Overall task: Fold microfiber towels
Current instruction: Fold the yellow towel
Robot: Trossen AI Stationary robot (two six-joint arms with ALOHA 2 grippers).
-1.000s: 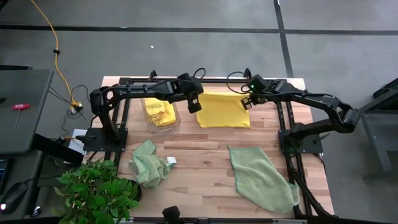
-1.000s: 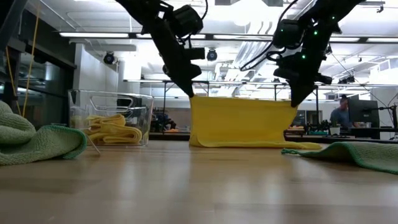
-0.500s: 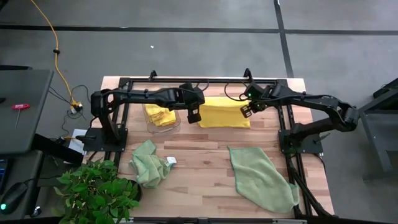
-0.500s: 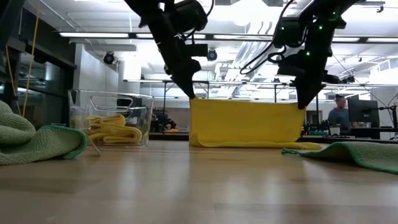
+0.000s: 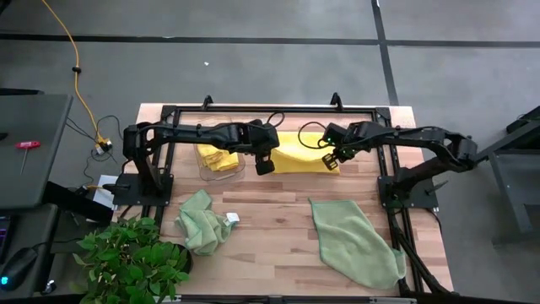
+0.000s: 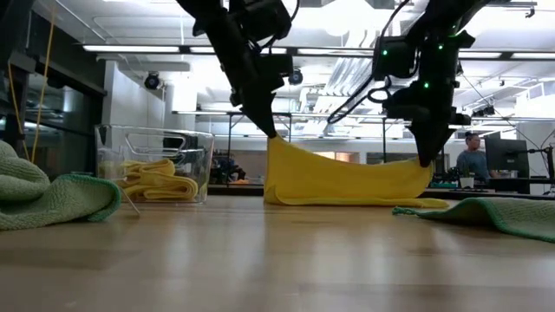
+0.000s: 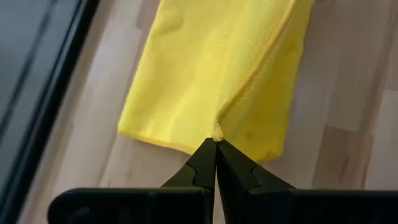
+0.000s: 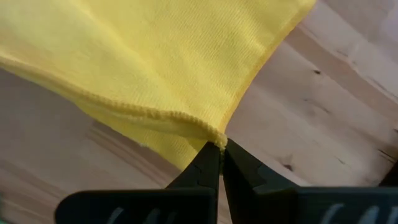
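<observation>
Low view: left tool point(image 6: 274, 133) and right tool point(image 6: 426, 161) each clamp a corner of the bright yellow microfiber towel point(image 6: 347, 182), sagging just beside the clear plastic bin point(image 6: 156, 165) on the wooden counter point(image 6: 277, 260).

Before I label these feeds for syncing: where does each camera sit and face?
High: overhead, straight down; both arms, left pincer, right pincer.
Low: tabletop, level across; arms descend.
Left wrist: past its shut fingers.
Right wrist: past its shut fingers.
Shared by all: the held yellow towel.
</observation>
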